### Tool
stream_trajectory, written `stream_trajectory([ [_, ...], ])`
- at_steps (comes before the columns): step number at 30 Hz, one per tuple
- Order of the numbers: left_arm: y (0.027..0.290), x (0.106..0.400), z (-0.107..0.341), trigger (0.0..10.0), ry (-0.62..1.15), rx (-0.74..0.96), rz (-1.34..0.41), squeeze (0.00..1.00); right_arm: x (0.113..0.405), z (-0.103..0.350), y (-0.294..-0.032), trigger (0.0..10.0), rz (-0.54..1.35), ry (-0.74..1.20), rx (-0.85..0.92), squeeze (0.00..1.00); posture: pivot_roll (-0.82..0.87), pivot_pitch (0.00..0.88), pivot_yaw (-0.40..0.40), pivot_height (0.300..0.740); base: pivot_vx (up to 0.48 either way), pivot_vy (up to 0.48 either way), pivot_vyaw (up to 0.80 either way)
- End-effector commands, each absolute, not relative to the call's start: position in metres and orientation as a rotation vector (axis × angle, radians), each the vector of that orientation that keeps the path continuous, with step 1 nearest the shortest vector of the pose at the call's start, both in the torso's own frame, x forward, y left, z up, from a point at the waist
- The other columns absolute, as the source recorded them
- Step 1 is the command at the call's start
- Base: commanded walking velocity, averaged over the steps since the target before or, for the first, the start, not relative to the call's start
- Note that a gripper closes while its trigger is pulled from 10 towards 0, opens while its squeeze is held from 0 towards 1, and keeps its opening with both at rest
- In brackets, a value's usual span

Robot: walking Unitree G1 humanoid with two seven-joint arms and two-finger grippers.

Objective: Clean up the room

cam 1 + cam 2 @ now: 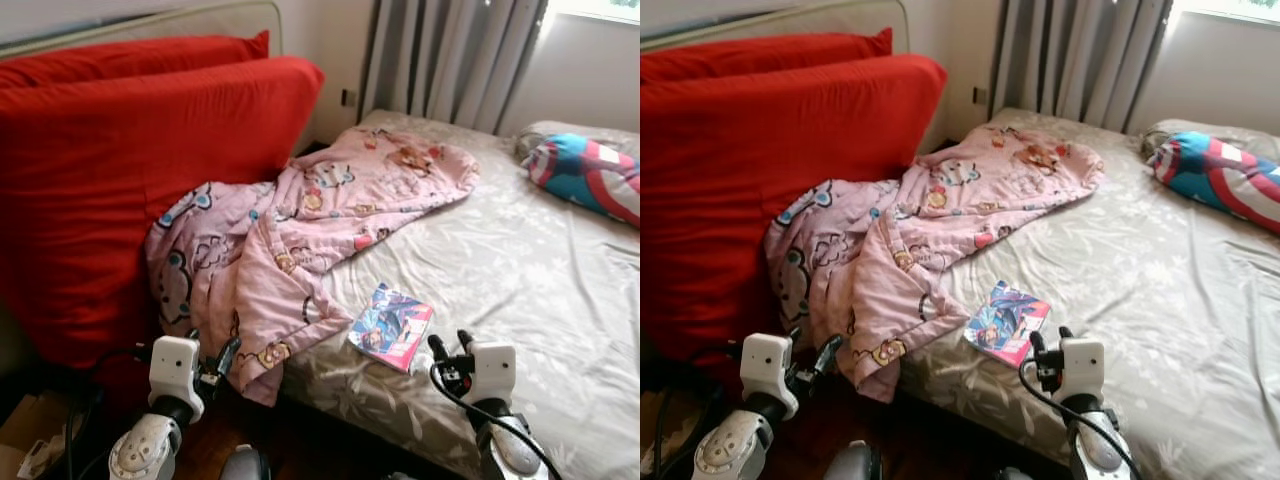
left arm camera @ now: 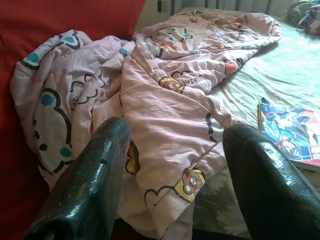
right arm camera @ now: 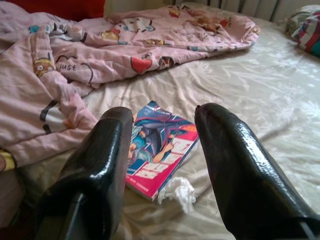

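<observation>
So the robot is standing at the corner of a bed with a grey-beige leaf-patterned sheet [image 1: 520,270]. A crumpled pink quilt printed with cartoon bears and cats [image 1: 300,230] lies across the bed's left side, from near the grey curtains [image 1: 450,55] down to the near corner, where one end spills over the edge. Its left part bunches up against two big red cushions [image 1: 120,170] leaning upright beside the bed.

Just right of the quilt's hanging end, near the bed's front edge, lies a thin glossy comic-style book with a blue and pink cover [image 1: 391,327]. In the right wrist view a small scrunched white tissue [image 3: 176,192] sits touching the book's near corner. Far over at the right there's a round blue, red and white striped pillow [image 1: 590,175].

The left gripper [image 1: 222,362] hovers low, just in front of the quilt's dangling end, fingers spread wide with nothing between them. The right gripper [image 1: 450,347] hangs over the bed's front edge, just right of the book, fingers also spread apart and empty, the book lying beyond them.
</observation>
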State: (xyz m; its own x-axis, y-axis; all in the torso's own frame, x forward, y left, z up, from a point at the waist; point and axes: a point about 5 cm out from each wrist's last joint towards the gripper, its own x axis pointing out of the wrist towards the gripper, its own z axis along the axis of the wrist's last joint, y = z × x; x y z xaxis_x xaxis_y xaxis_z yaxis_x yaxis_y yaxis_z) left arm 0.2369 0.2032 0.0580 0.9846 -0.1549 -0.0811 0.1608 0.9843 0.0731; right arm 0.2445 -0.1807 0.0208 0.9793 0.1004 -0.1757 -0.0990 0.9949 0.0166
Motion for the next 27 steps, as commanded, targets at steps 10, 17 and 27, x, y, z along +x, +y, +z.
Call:
stream_trajectory([
  [10, 0.201, 0.24, 0.066, 10.0, 0.063, 0.089, -0.17, 0.0, 0.246, 0.029, -0.181, 10.0, 0.137, 0.149, 0.002, 0.0, 0.04, 0.0, -0.055, 0.642, 0.157, 0.0, 0.24],
  [17, 0.2, 0.243, 0.068, 10.0, 0.057, 0.098, -0.172, 0.0, 0.248, 0.027, -0.186, 10.0, 0.091, 0.161, 0.019, 0.0, 0.04, 0.0, -0.05, 0.642, 0.371, 0.0, 0.23],
  [27, 0.199, 0.245, 0.072, 10.0, 0.054, 0.115, -0.191, 0.0, 0.262, 0.021, -0.191, 10.0, 0.03, 0.226, 0.099, 0.0, 0.03, 0.0, -0.029, 0.642, 0.393, 0.0, 0.0],
])
